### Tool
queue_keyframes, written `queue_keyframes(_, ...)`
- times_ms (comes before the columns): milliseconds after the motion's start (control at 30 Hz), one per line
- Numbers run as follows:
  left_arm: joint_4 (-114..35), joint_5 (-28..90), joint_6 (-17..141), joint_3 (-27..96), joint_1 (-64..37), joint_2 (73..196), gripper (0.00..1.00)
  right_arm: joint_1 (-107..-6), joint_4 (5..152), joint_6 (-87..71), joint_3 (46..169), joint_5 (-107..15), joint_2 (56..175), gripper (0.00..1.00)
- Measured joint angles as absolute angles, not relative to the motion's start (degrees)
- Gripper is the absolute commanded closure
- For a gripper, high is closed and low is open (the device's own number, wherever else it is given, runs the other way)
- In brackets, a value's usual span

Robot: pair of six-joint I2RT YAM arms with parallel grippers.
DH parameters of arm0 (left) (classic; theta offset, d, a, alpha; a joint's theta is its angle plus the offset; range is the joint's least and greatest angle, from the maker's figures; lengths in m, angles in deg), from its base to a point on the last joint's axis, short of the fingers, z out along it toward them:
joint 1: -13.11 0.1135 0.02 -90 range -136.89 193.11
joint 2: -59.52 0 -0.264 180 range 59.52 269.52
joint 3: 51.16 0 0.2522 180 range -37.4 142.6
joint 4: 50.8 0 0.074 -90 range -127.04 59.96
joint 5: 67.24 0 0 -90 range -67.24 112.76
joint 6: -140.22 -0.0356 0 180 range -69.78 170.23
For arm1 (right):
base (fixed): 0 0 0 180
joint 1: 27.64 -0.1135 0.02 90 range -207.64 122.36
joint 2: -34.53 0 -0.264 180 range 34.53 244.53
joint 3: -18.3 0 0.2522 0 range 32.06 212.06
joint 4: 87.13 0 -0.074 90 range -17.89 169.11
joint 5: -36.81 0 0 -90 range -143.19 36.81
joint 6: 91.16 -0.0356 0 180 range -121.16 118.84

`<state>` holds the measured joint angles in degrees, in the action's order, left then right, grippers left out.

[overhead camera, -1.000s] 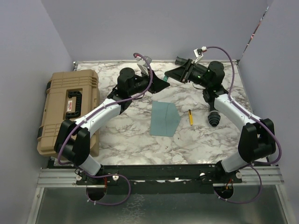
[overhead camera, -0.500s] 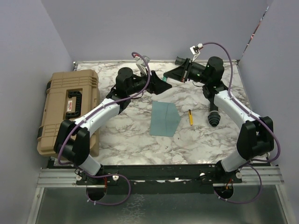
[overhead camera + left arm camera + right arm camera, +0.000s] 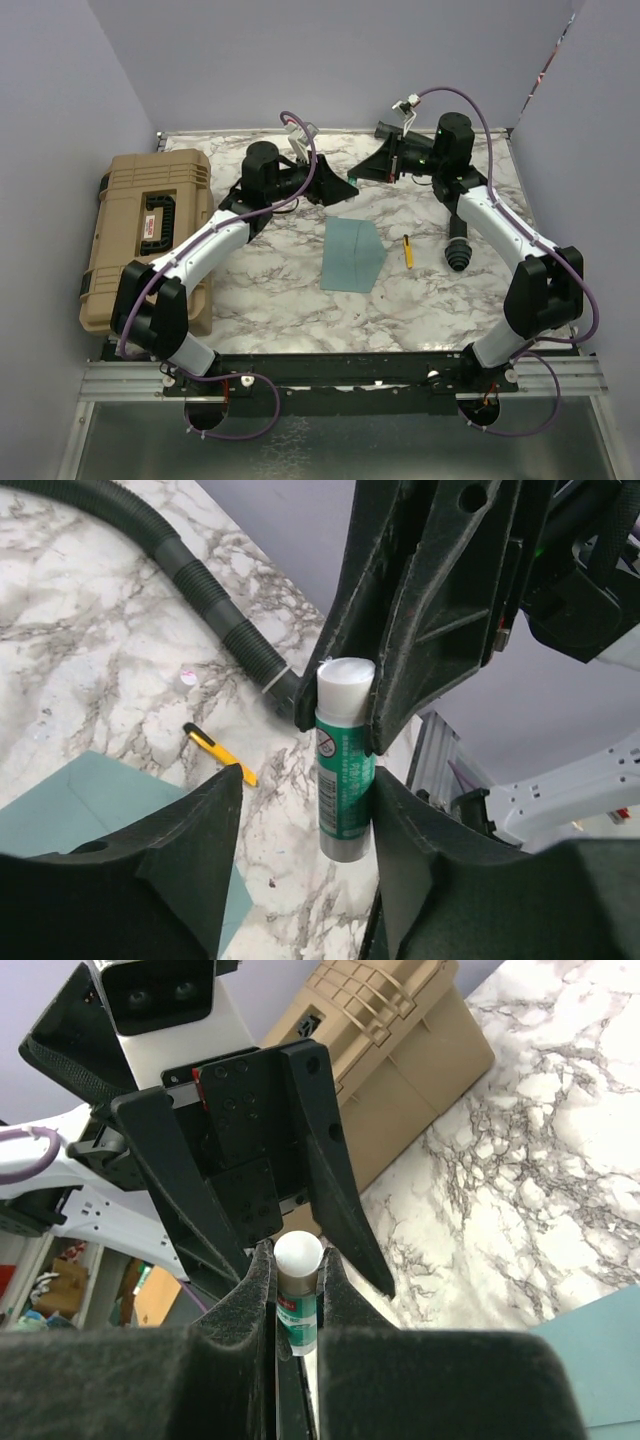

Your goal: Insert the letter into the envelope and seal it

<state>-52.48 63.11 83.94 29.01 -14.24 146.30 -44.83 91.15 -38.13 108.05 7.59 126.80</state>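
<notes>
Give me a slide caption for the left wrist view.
The right gripper clamps the glue stick inside the open left gripper; teal envelope flat on the table.

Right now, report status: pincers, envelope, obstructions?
Right pincer shut on glue stick. Left pincer open around it. Envelope flat on table, yellow tool beside it.

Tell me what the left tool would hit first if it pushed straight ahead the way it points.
The glue stick: it stands between the left tool's open fingers, clamped by the right tool. The right tool's fingers look to be just behind it, though depth is hard to judge.
</notes>
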Motion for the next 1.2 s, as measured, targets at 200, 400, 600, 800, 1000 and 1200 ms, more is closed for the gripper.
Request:
queue_keyframes(200, -56.3, 66.1, 89.2, 29.2, -14.3, 147.9, 0.86, -44.8, 92.4, -39.6, 107.8, 8.2, 127.1, 1.0)
queue_keyframes(400, -59.4, 67.4, 93.9, 29.3, -14.2, 148.7, 1.0, -44.4, 96.2, -42.3, 106.6, 7.8, 127.3, 0.88)
queue_keyframes(600, -61.0, 66.5, 96.2, 28.4, -14.2, 149.0, 1.0, -44.7, 98.1, -45.4, 104.0, 4.8, 125.8, 0.26)
queue_keyframes(800, -62.1, 59.1, 97.7, 26.1, -14.2, 148.5, 1.0, -45.1, 96.6, -42.0, 100.0, -3.1, 119.1, 0.25)
queue_keyframes(1000, -63.9, 51.2, 101.2, 25.1, -14.2, 146.9, 1.0, -46.3, 92.0, -34.1, 99.1, -8.8, 116.7, 0.31)
queue_keyframes(1200, -66.1, 47.8, 104.3, 25.1, -14.2, 145.8, 1.0, -51.7, 84.0, -25.9, 101.0, -15.5, 117.7, 0.44)
